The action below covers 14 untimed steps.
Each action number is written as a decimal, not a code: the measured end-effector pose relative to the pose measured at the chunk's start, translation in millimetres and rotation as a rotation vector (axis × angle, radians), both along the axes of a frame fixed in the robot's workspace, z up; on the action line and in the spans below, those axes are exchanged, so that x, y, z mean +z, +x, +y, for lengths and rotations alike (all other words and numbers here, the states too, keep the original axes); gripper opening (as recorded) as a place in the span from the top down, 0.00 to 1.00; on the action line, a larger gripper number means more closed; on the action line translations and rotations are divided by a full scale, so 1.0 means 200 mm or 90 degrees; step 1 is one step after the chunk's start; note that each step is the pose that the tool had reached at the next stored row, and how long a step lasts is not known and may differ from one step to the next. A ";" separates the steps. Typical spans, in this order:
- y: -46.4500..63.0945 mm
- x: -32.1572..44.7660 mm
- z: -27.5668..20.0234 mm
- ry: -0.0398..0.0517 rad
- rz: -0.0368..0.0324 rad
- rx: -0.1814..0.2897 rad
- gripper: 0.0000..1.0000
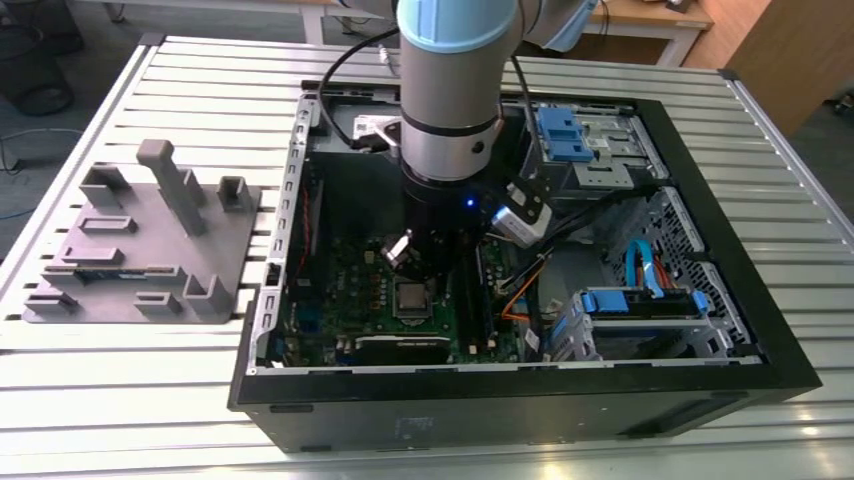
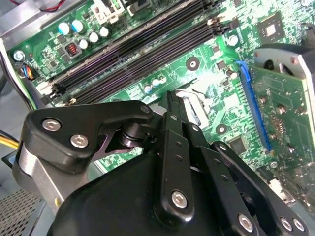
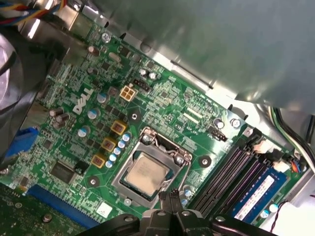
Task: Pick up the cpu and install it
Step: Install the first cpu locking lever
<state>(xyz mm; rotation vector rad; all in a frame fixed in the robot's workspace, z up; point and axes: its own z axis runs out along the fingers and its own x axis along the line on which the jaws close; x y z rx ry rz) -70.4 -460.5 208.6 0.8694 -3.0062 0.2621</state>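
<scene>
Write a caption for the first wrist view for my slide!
The cpu sits in its socket on the green motherboard, claw just beside it.

Support was a slatted metal table [image 1: 200, 60], pale grey, ribs running across the exterior view. Directly on it sat an open black computer case [image 1: 534, 410], lying on its side, interior facing up, occupying the middle and the exterior view's right. On the exterior view's left lay a grey fixture tray [image 1: 140, 250] with upright posts and blocks, flat on the slats, just beside the case but apart from it. Table edge showed at the far side, with floor [image 1: 80, 25] and a wooden bench [image 1: 654, 20] beyond it.
</scene>
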 end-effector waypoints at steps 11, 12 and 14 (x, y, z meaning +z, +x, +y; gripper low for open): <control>0.01 -0.003 -0.004 0.0000 -0.0001 -0.023 0.89; 0.01 -0.004 -0.004 0.0000 0.0000 -0.030 0.89; 0.01 -0.005 -0.004 -0.0001 0.0000 -0.042 0.89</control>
